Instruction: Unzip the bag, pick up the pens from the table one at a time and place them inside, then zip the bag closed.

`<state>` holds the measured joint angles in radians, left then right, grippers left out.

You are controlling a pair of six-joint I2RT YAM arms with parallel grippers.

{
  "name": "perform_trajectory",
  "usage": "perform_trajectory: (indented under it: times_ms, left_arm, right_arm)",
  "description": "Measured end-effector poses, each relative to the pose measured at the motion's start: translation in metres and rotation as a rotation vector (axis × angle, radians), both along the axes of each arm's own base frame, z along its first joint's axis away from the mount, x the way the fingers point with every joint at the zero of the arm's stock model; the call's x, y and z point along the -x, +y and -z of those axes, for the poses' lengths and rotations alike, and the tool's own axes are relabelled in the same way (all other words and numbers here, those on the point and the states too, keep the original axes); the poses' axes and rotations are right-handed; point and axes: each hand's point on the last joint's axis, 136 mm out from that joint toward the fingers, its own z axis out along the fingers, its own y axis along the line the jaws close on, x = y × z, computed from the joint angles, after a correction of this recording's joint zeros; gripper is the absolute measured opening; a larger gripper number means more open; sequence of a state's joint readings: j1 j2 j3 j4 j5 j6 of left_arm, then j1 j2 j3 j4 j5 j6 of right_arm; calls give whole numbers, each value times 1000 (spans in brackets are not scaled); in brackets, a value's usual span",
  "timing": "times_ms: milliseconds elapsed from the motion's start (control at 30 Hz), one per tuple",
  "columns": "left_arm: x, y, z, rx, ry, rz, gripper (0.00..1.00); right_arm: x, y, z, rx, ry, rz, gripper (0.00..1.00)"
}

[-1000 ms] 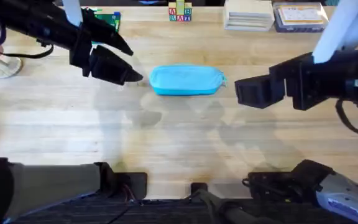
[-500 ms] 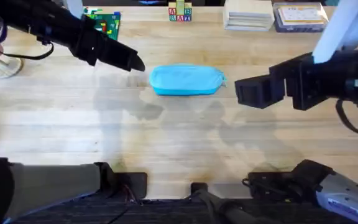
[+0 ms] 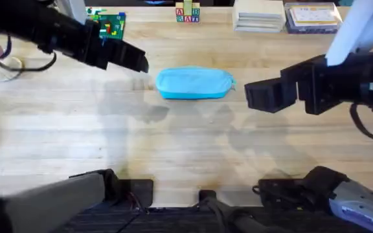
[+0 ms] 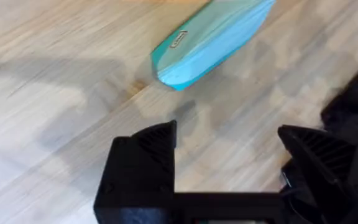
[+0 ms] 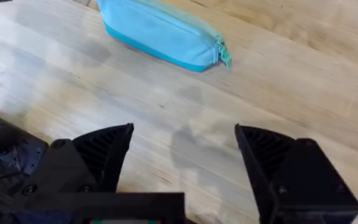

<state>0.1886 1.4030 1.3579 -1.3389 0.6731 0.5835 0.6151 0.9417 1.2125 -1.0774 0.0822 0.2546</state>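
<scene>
Overhead view: a light-blue bag [image 3: 194, 83] lies flat on the wooden counter [image 3: 186, 149], toward the far middle, its long axis running left to right. It looks zipped shut, and no pens can be seen near it. Its small zipper pull [image 5: 224, 55] sits at the right end, pointing toward the right arm.

Both arms hang above the counter, one on each side of the bag and touching nothing. The left pincer [image 3: 133, 59] hovers just beyond the bag's left end, its fingers apart with bare wood between them in the left wrist view. The right pincer [image 3: 256, 96] hovers near the bag's right end, also spread wide and empty in the right wrist view.

This flanking stance likely suits either step of zipper work: one arm could steady the soft fabric while the other draws the pull along the top. With the pull at the right end, the right arm seems better placed to take it.

At the counter's far edge sit toy blocks [image 3: 188, 13] and stacked boxes [image 3: 259, 15], well apart from the bag.
</scene>
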Motion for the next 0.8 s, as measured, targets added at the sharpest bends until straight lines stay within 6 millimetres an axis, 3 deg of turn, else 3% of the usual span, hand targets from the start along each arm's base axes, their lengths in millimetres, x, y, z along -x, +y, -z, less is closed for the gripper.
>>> perform_trajectory:
  times_ms: [367,800]
  left_arm:
    - [19,13,-3,-137,-116,-210,999]
    - [33,-22,8,-199,-76,-174,999]
  right_arm:
    - [4,-3,4,16,22,0,998]
    - [5,-4,5,44,13,-36,998]
